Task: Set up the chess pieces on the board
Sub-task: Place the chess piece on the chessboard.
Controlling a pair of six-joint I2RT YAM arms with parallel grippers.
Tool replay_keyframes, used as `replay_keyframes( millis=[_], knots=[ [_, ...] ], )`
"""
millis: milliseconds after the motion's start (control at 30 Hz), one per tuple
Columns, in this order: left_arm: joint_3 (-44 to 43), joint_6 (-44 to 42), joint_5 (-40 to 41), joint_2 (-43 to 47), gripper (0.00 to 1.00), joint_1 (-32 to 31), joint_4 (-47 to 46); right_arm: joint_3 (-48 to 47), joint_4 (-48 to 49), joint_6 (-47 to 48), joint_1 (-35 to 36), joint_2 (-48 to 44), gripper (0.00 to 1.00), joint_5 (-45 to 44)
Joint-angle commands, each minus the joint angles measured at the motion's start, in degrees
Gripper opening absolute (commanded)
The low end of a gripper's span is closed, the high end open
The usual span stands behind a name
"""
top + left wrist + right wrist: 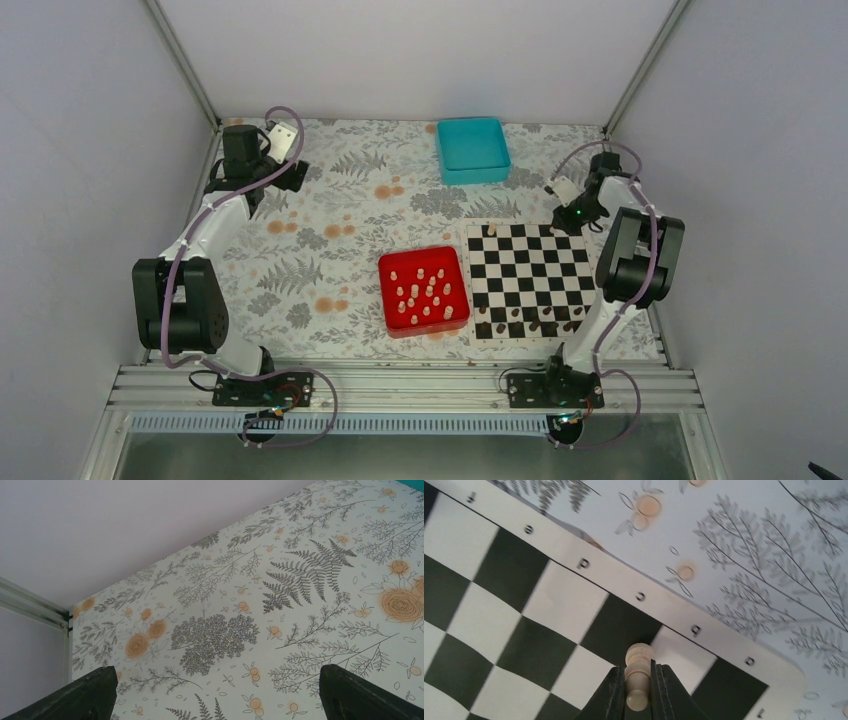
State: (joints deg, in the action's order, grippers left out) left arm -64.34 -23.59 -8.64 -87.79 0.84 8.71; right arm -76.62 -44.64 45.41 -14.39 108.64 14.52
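Note:
The black-and-white checkered board (527, 272) lies right of centre. One cream chess piece (491, 230) stands on its far left corner, and several dark pieces (530, 322) line its near rows. Several more cream chess pieces (425, 290) lie in the red tray (386, 296). My right gripper (639, 672) is shut on a cream piece (640, 654), held upright just above the board (549, 610) near its lettered far edge. In the top view, my right gripper (568, 214) is at the board's far right corner. My left gripper (296, 172) hangs open and empty at the far left, its fingers (100, 690) wide apart over the cloth.
A teal tray (472, 148) sits at the back centre, empty as far as I can see. The floral cloth (330, 250) covers the table between the arms. Grey walls close in the back and both sides, with a metal post (30, 607) close to my left gripper.

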Motion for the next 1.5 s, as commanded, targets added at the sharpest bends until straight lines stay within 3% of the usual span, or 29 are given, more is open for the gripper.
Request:
replay_keyframes(
  millis=[0, 1067, 1133, 1300, 1467],
  knots=[
    [0.3, -0.8, -0.6, 0.4, 1.00, -0.1, -0.8, -1.7, -0.3, -0.1, 3.0, 1.2, 0.06, 1.8],
    [-0.1, -1.0, -0.6, 0.1, 1.00, -0.1, -0.4, -2.2, -1.7, 0.4, 4.0, 2.3, 0.10, -2.8],
    [0.0, -1.1, -0.6, 0.2, 1.00, -0.1, -0.5, -2.0, -1.6, 0.5, 4.0, 2.4, 0.14, -2.9],
    [0.2, -1.2, -0.5, 0.2, 1.00, -0.1, -0.5, -2.6, -0.8, 0.1, 4.0, 0.3, 0.37, -1.1],
    [0.1, -1.2, -0.3, 0.1, 1.00, -0.2, -0.6, -5.6, -3.0, -0.1, 5.0, -2.0, 0.45, 0.1]
  ],
)
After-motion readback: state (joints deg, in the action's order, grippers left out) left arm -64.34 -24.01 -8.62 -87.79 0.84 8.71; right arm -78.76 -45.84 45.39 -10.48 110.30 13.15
